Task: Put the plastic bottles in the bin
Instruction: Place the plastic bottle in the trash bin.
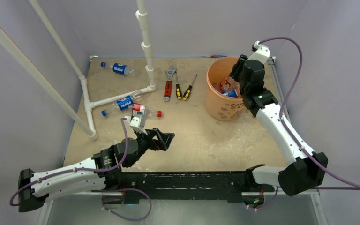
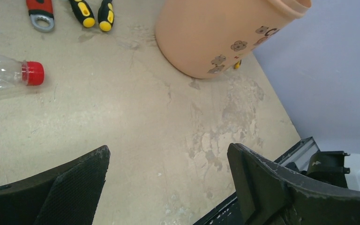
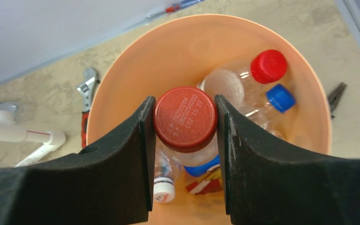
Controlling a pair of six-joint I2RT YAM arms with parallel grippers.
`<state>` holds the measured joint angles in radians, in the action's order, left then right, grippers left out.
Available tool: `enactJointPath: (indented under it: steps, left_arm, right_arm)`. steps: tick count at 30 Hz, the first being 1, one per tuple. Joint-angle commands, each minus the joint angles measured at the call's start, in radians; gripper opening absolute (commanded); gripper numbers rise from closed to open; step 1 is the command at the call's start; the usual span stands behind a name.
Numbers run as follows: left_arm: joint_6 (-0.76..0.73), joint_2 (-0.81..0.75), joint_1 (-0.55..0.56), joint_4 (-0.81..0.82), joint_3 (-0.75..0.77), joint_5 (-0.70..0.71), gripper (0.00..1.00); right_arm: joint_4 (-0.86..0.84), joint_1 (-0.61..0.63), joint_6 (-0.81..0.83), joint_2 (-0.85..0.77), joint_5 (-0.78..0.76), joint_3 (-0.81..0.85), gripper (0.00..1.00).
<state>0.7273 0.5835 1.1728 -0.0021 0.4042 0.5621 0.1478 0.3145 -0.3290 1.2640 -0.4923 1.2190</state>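
The orange bin stands at the back right. My right gripper hangs over its mouth, shut on a red-capped clear bottle held upright between the fingers above the bin. Inside lie several bottles, with red, blue and white caps. Two Pepsi bottles and a red-capped bottle lie on the table's left half. My left gripper is open and empty, well above the table's near middle; its wrist view shows the red-capped bottle and the bin.
A white pipe frame stands at the back left, with one Pepsi bottle lying against its base. A red-handled wrench and two yellow-black screwdrivers lie left of the bin. Pliers lie right of the bin.
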Motion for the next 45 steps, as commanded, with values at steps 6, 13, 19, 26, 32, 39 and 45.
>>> enactJointPath:
  steps: [6,13,19,26,32,39,45]
  left_arm:
    - [0.044,-0.017,0.001,-0.075,0.029,0.019,0.95]
    - [0.046,-0.035,0.001,-0.084,0.018,0.033,0.95]
    - [0.046,-0.004,0.001,-0.062,0.023,0.023,0.95]
    - [0.055,0.016,0.001,-0.066,0.031,0.010,0.94]
    - [0.040,0.042,0.001,-0.064,0.066,0.010,0.94]
    - [0.016,0.106,0.001,-0.122,0.149,0.037,0.94]
    - [0.086,0.134,0.001,-0.224,0.203,0.187,0.94]
  right_arm:
    - [-0.136,-0.026,-0.090,0.027,0.113,-0.087,0.00]
    - [-0.132,-0.035,-0.138,0.077,0.165,-0.128,0.00]
    - [-0.117,-0.040,-0.191,0.080,0.222,-0.141,0.00]
    - [-0.112,-0.040,-0.203,0.009,0.229,-0.174,0.59]
    - [-0.035,-0.040,-0.172,-0.057,0.163,-0.088,0.92]
    - [0.042,-0.040,-0.150,-0.198,0.196,-0.047,0.99]
    - [0.042,-0.041,-0.129,-0.324,0.359,-0.047,0.99]
